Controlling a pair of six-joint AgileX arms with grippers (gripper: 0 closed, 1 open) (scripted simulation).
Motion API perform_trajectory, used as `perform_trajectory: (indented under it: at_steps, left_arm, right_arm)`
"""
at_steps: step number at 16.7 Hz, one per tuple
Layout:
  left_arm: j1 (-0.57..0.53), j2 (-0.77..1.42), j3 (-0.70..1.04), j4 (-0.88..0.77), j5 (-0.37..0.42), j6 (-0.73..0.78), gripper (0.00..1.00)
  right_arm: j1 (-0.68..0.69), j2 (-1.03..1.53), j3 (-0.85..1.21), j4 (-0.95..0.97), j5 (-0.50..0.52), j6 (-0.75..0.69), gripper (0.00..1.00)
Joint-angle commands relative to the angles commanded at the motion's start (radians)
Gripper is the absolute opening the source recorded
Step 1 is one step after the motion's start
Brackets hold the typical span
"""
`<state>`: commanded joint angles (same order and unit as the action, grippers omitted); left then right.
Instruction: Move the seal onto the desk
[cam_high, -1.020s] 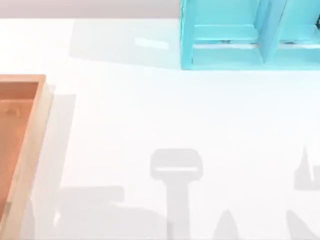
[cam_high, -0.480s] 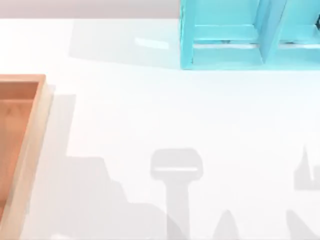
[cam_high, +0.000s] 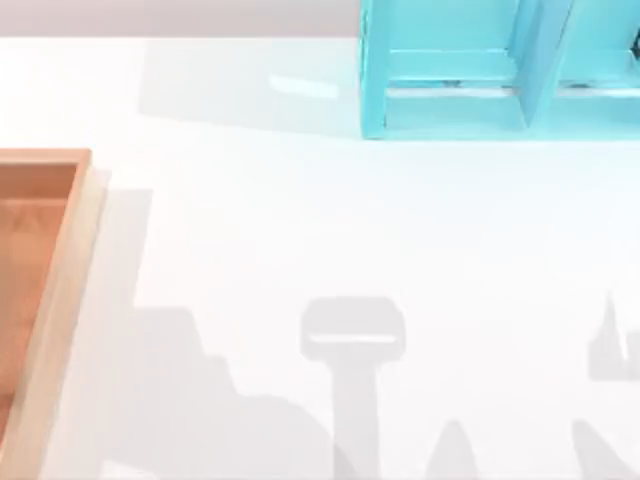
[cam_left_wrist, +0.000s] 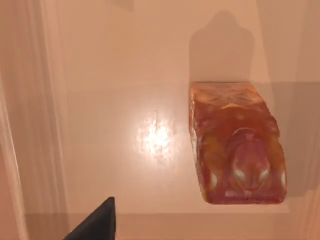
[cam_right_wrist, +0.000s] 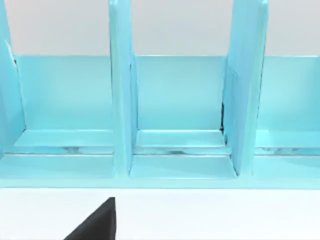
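Seal (cam_left_wrist: 235, 145) seen standing in wooden tray (cam_left_wrist: 100, 100), just ahead of left gripper; finger state cannot be told. Judged rigid, glossy, likely slippery; best gripped across flat sides.

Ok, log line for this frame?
stage: approach | seal: in wooden tray, ungrasped | left gripper: above tray | desk: seal not placed

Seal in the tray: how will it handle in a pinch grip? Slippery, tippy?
The seal looks glossy, with bright highlights, so probably slick. It reads as a rigid block; squeezing likely won't deform it. It stands free on the tray floor with a rounded top, so an off-centre nudge might tip it.
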<state>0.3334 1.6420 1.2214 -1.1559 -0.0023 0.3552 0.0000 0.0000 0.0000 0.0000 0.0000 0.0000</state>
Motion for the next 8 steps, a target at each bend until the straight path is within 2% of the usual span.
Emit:
perform_trajectory:
  at_steps: [8]
  left_arm:
    - [0.006,0.088,-0.179,0.271,0.000,0.008,1.00]
  right_arm:
    - [0.000,0.000,0.000,0.000,0.000,0.000,1.00]
